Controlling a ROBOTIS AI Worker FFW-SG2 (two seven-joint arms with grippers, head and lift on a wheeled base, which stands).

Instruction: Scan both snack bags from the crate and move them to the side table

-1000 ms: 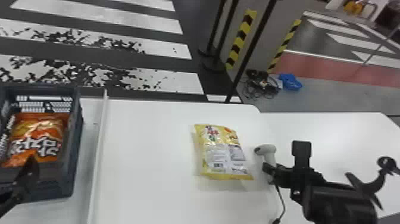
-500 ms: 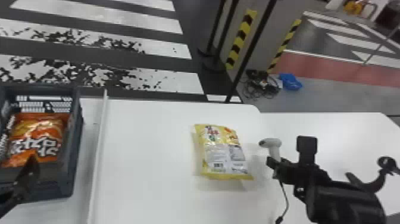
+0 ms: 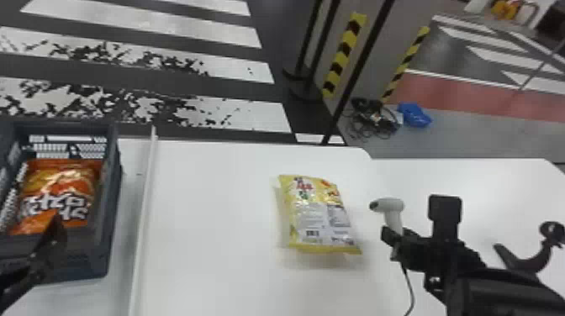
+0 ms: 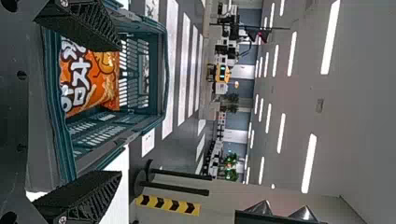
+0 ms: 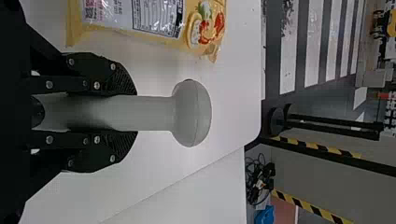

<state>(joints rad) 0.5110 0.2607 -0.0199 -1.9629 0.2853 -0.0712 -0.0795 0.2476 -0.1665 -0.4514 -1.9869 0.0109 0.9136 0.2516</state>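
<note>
Smooth white worktop (image 3: 210,269): yellow bag (image 3: 319,210) out, crinkled, glossy, label side up. Its scan looks next; whether done, can't tell. Rigid latticed crate (image 3: 113,201): shiny orange bag (image 3: 59,189) inside, to lift and scan. Both moves remain. Left hand (image 4: 120,109) wide apart, nothing held, ribbed pads. Right hand (image 5: 135,113) closed round pale, round-headed scanner's (image 5: 191,113) handle.

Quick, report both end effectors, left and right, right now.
Left end effector: open, nothing between its fingers.
Right end effector: closed on the handle of the scanner.
</note>
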